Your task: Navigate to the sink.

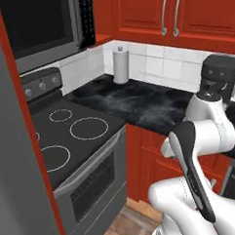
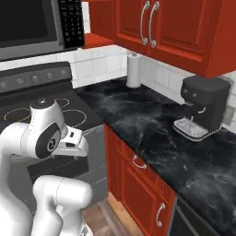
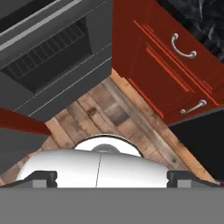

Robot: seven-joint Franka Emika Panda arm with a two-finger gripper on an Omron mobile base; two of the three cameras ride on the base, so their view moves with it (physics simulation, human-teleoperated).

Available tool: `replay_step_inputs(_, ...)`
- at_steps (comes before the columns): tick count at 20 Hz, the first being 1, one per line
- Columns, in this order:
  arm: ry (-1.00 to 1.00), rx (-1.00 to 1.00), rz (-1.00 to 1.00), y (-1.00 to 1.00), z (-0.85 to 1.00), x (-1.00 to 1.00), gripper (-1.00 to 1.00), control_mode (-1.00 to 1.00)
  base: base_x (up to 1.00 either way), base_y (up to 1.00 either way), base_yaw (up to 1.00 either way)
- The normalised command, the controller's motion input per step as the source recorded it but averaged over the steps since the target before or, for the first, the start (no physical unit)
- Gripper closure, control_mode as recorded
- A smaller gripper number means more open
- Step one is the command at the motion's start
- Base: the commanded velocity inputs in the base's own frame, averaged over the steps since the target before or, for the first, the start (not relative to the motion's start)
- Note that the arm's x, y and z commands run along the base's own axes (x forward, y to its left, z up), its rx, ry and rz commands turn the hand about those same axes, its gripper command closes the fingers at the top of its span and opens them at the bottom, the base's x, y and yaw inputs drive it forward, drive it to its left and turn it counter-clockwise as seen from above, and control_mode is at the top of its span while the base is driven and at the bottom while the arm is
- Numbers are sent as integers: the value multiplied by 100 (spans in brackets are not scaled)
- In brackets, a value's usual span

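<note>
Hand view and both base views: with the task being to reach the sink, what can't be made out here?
- The sink's position: the black countertop runs off the right edge of the right base view.
- The coffee machine in the left base view: partly behind the arm.
- The cooktop in the right base view: partly behind the arm.

Cooktop left of counter; paper towel roll at back, coffee machine rightward.
</note>
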Motion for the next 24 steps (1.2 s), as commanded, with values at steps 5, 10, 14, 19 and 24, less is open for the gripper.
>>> replay_step_inputs(5,0,0,0,0,0,0,-100,100,-28,9,-76)
replay_step_inputs(10,0,0,0,0,0,0,-100,100,-17,-4,-68)
replay_step_inputs(14,0,0,0,0,0,0,-100,100,-14,-29,-58)
replay_step_inputs(19,0,0,0,0,0,0,-100,100,-15,-53,-50)
replay_step_inputs(24,0,0,0,0,0,0,-100,100,-5,-65,-50)
